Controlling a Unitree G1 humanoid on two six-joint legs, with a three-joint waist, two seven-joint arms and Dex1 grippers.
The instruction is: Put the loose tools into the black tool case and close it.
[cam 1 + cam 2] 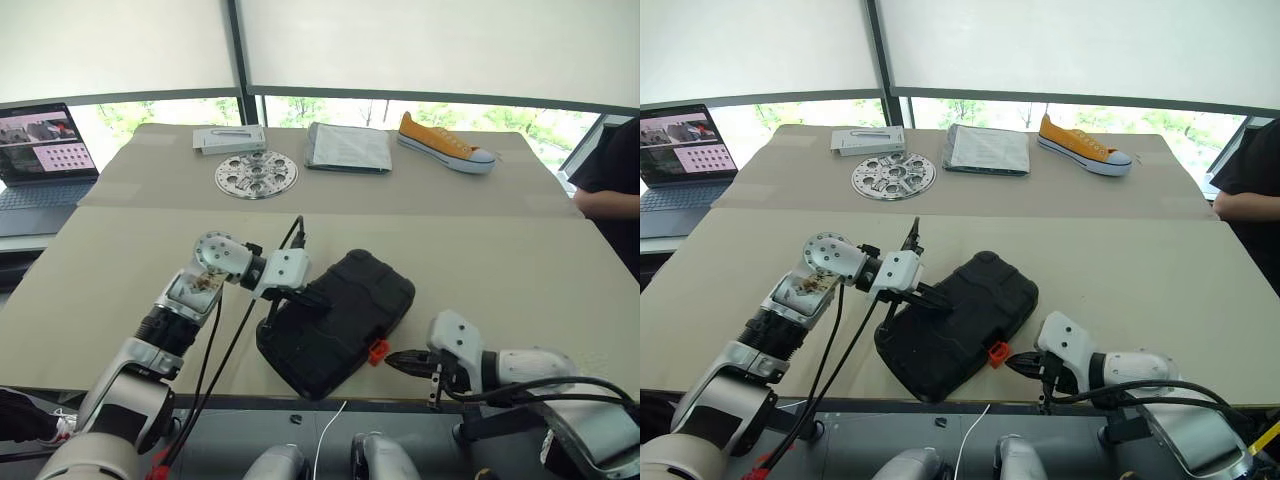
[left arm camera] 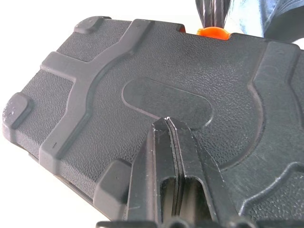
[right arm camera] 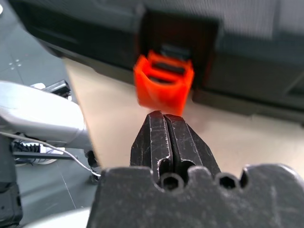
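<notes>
Black tool case point(image 1: 335, 322) is lying closed at the table's near edge, long axis diagonal, orange latch point(image 3: 164, 81) facing the right gripper point(image 1: 395, 358). Both grippers are clenched empty; left gripper point(image 2: 167, 124) is pressed on the lid. Unhooked latch is seen in right wrist view.

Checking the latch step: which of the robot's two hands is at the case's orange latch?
The right hand, its shut black fingers pointing at the small orange latch on the closed black plastic tool case. The left hand rests on the lid instead.
</notes>
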